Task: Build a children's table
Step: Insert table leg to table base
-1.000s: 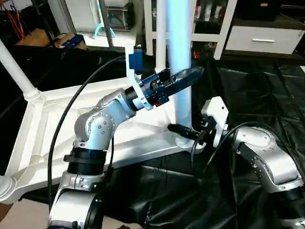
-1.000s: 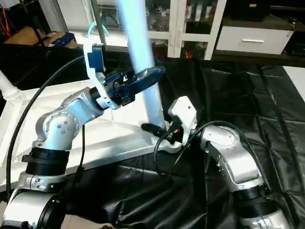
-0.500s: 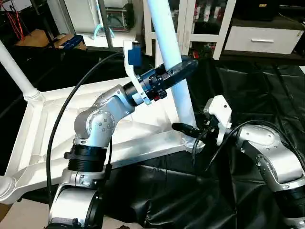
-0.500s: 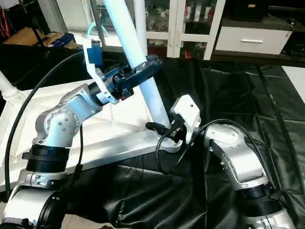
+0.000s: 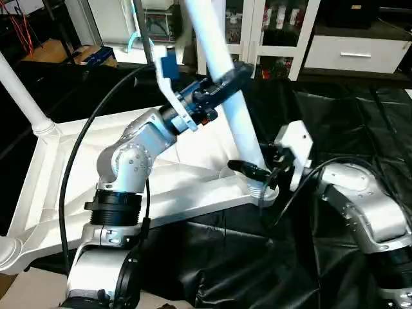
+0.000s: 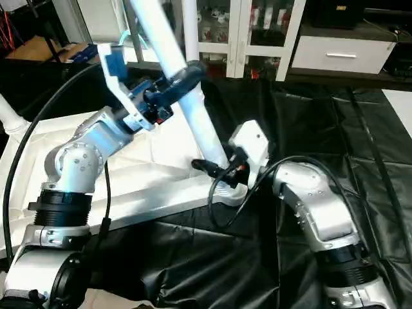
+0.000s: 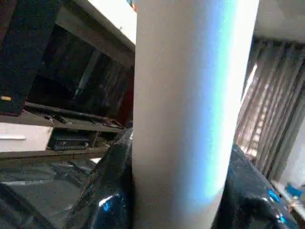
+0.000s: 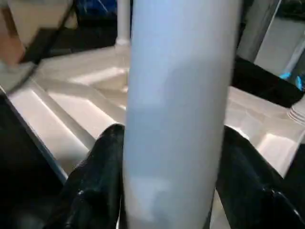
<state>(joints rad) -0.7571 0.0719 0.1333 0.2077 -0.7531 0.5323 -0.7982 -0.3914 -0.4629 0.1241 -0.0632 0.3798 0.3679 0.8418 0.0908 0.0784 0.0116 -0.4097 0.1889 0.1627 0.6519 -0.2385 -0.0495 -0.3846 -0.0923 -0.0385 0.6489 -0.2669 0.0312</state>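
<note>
The white table top lies upside down on the left, ribs up. One white leg stands in its far left corner socket, and another socket end shows at the near left. A third leg leans with its upper end toward the left, its foot at the near right corner socket. My left gripper is shut on this leg partway up; the leg sits between its fingers. My right gripper is shut on the same leg just above the socket.
A black sheet covers the floor on the right and under the table top. A white glass-door cabinet and a drawer unit stand at the back. Cardboard lies at the near left.
The held leg has gone from upright to leaning, its top swinging left. My left gripper moved up and left with it. The right gripper stays at the leg's foot.
</note>
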